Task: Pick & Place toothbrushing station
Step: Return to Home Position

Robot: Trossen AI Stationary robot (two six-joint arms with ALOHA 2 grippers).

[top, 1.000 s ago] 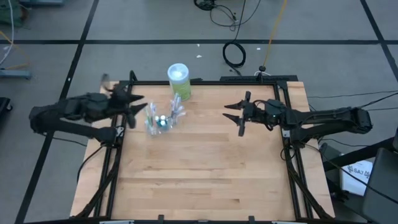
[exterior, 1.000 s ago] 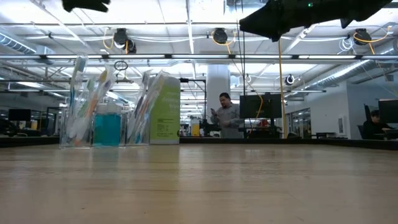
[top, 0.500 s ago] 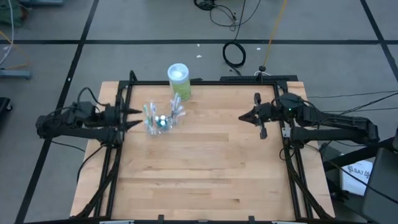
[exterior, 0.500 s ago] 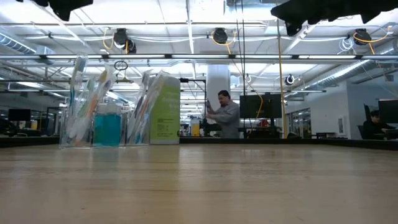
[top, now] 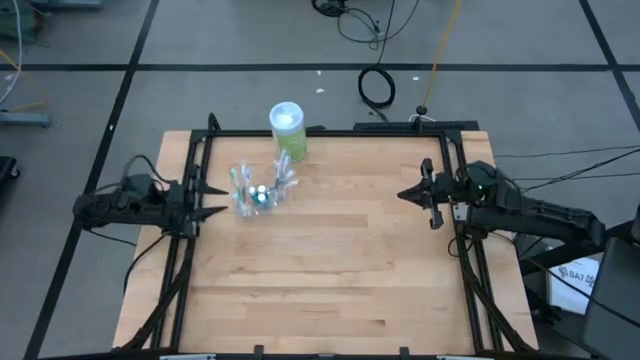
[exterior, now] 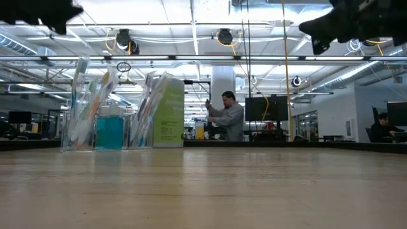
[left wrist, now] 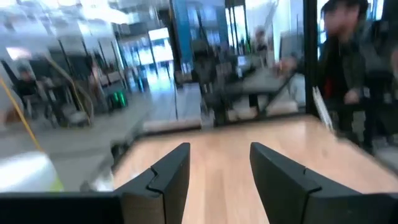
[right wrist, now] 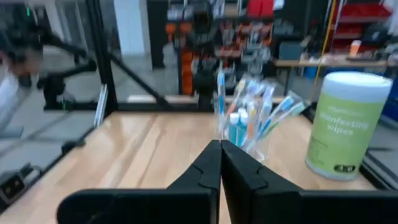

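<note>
Both arms at the table's side edges; toothbrushing station standing loaded at far left.

On the high view I read the left gripper [top: 212, 198] at the left edge of the table [top: 330, 280]. Its fingers are spread with nothing between them, and my left wrist view confirms the clear gap. It points toward the clear cup [top: 258, 192], near it but not touching. The right gripper [top: 405, 194] sits by the right edge, well apart from the cup, with its fingers pressed together and empty in my right wrist view. The cup stands upright, with toothbrushes [exterior: 95, 105] leaning out of it and blue tubes [exterior: 109, 132] in its middle. The green container [top: 287, 128] stands just behind it.
</note>
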